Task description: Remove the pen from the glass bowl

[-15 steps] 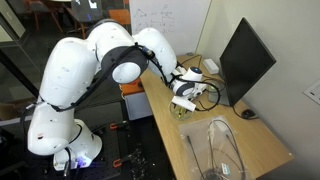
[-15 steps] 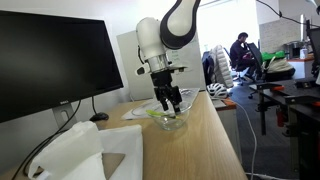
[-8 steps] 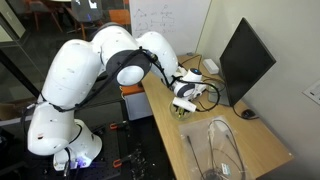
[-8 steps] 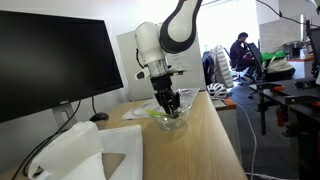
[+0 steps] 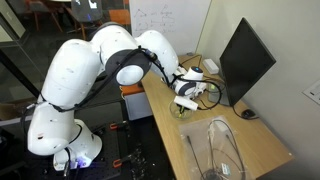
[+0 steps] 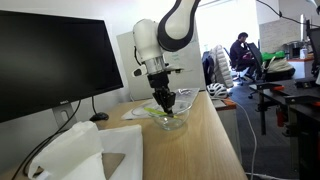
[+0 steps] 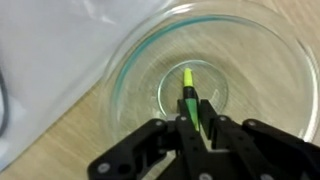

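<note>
White arm (image 6: 160, 45) is pointing straight down over the wooden counter (image 6: 205, 140), its fingers (image 7: 214, 128) dipping into the glass bowl (image 7: 130, 60) and clenching the lower end of the pen (image 7: 188, 85). Slim and yellow-green, the pen is lying inside the bowl, its gripped end hidden between the fingers.

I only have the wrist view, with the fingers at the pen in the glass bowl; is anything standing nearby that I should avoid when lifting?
Observer: A black monitor stands behind the glass bowl, well apart from the gripper.
Operator: Thank you. Where on the desk is the bowl?
Observer: In an exterior view it sits near the desk edge that faces the robot's base.
Operator: And farther along the desk?
Observer: A clear plastic wrap with cables lies there, apart from the bowl.
</note>
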You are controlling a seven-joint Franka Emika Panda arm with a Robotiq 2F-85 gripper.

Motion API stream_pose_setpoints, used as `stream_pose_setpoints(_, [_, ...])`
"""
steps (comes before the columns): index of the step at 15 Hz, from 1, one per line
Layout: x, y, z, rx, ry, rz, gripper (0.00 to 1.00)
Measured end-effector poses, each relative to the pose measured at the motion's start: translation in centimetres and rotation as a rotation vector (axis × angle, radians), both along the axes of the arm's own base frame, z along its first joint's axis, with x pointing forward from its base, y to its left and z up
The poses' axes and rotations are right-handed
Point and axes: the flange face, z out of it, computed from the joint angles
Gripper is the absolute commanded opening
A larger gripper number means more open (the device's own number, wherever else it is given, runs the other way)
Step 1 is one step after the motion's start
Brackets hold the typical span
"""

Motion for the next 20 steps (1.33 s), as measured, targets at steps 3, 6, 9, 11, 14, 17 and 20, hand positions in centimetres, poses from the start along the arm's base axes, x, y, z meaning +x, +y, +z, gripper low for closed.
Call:
stream_pose_setpoints(3, [-0.2, 0.6, 2.0, -0.01, 0.036, 0.009, 0.05])
stream_pose_setpoints(6, [-0.9, 1.5, 6.2, -0.044, 0.092, 0.025, 0.05])
stream_pose_setpoints(9, [-1.9, 3.0, 10.4, -0.115, 0.118, 0.083, 0.05])
stream_pose_setpoints(11, [-2.9, 5.3, 11.7, -0.143, 0.145, 0.152, 0.05])
stream_pose_setpoints(14, [-5.1, 10.3, 10.3, -0.142, 0.203, 0.277, 0.05])
stream_pose_setpoints(17, [-7.1, 14.5, 6.9, -0.156, 0.249, 0.37, 0.05])
stream_pose_setpoints(20, [-8.5, 17.1, 3.3, -0.182, 0.29, 0.442, 0.05])
